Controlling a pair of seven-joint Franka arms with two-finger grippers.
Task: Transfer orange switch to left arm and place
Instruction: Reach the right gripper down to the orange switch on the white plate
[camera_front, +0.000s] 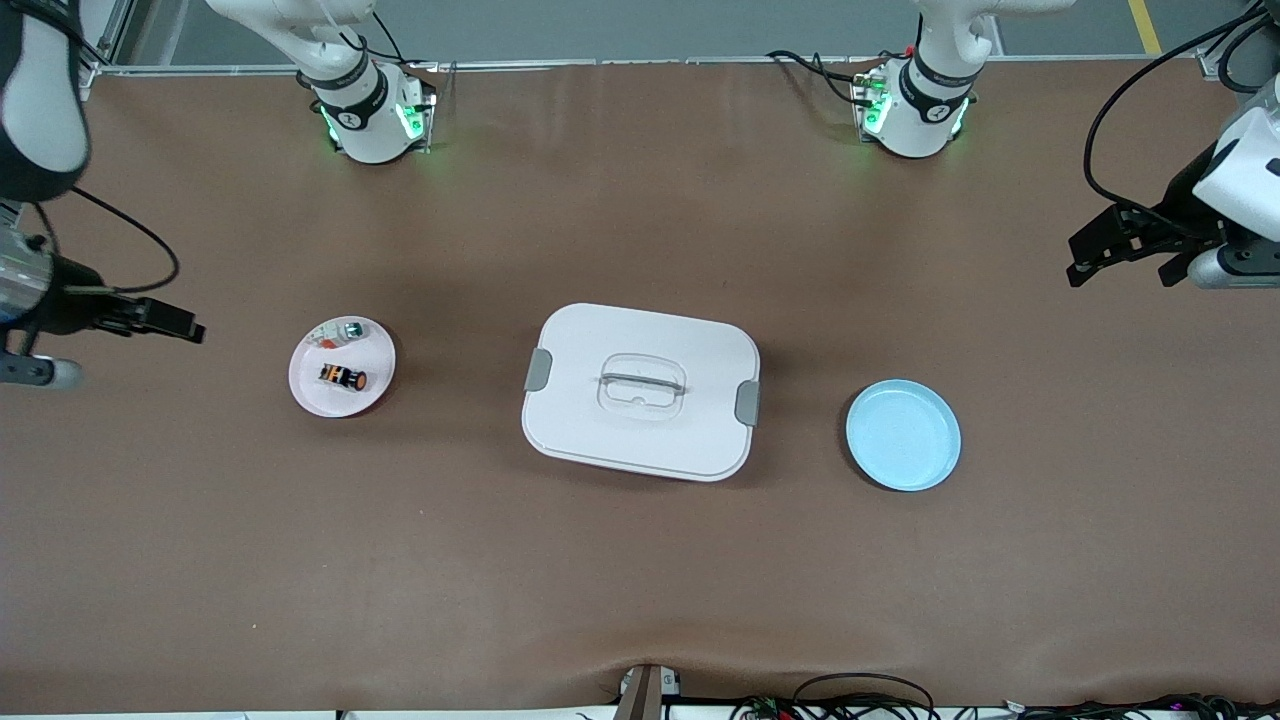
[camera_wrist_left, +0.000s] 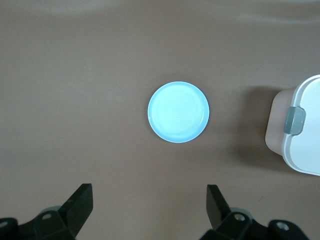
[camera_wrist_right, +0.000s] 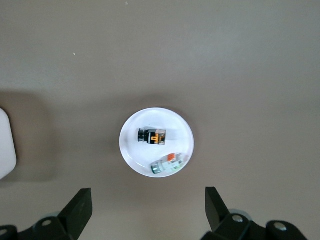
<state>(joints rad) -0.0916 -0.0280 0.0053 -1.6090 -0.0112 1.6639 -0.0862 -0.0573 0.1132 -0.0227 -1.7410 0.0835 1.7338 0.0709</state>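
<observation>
The orange switch (camera_front: 342, 378) lies on a small pinkish-white plate (camera_front: 310, 388) toward the right arm's end of the table. In the right wrist view the switch (camera_wrist_right: 152, 136) lies on the plate (camera_wrist_right: 131, 150) below the camera. The white lidded box (camera_front: 641, 390) sits in the middle of the table. My right gripper (camera_front: 185, 325) is open and empty, up over the table's right-arm end, away from the plate; its own view also shows it (camera_wrist_right: 148, 202). My left gripper (camera_front: 1120, 272) is open and empty over the left-arm end; its own view also shows it (camera_wrist_left: 149, 200).
A whitish part with a red bit (camera_front: 338, 334) shares the pinkish plate, farther from the front camera than the switch. A light blue plate (camera_front: 903, 435) lies empty between the box and the left arm's end; it shows in the left wrist view (camera_wrist_left: 178, 112) with the box's corner (camera_wrist_left: 305, 145).
</observation>
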